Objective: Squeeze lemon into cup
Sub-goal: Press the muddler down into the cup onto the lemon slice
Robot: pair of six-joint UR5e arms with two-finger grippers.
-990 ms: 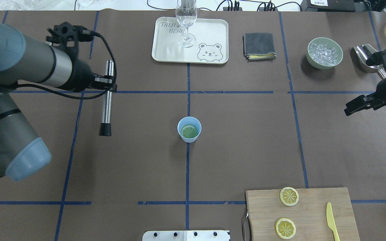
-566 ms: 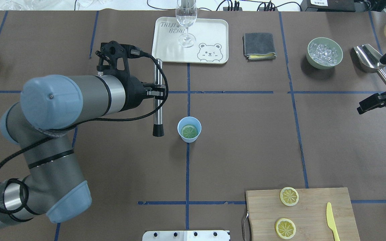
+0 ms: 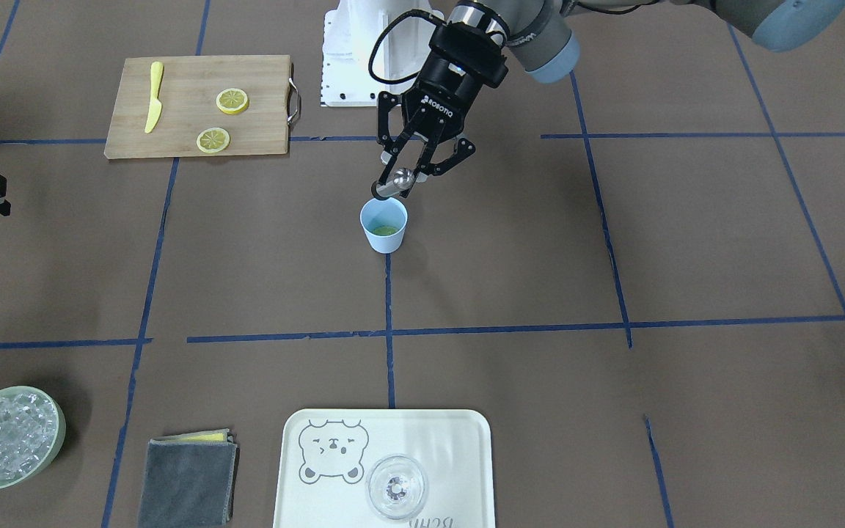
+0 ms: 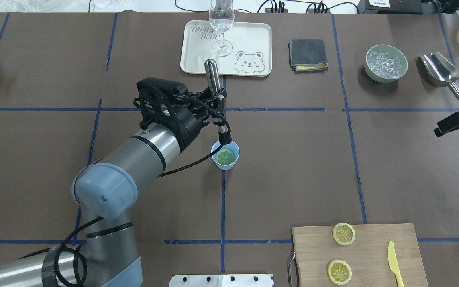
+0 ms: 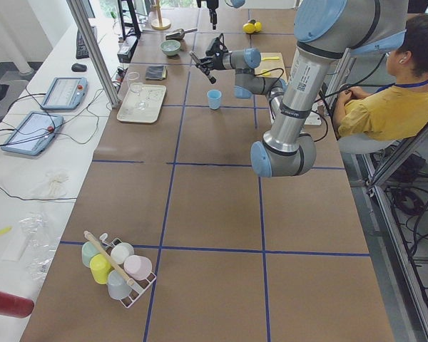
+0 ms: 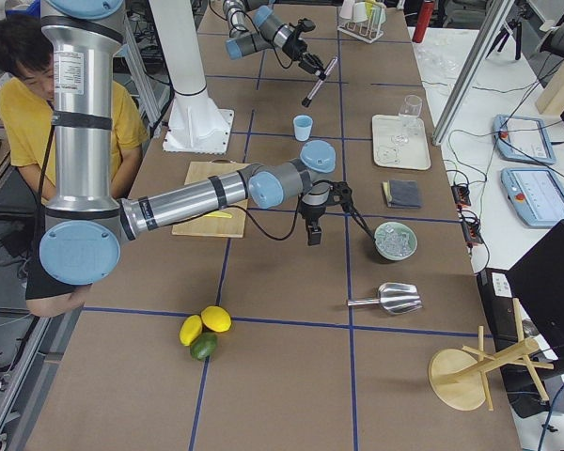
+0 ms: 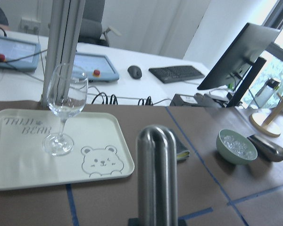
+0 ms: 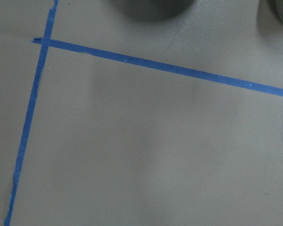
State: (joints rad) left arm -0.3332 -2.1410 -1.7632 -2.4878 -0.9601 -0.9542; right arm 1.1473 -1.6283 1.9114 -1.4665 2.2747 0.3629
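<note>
overhead exterior view: the left hand (image 4: pixel 216 107) is clamped around a steel muddler (image 4: pixel 212 75), which is tilted with its black tip just over the rim of the cup (image 4: pixel 214 159). the cup stands upright mid-desk (image 4: pixel 293 179), and the lemon (image 4: pixel 225 157) lies flat at its bottom. the right hand (image 4: pixel 441 129) hangs near the desk's right edge; i cannot tell whether it is open.

Printed in grey on the cream tray (image 4: pixel 197 65), above a bear's face (image 4: pixel 248 62): "TAIJI BEAR". Stamped in white along the black body of the left gripper (image 3: pixel 397 185), seen from the front: "ROBOTIQ".
</note>
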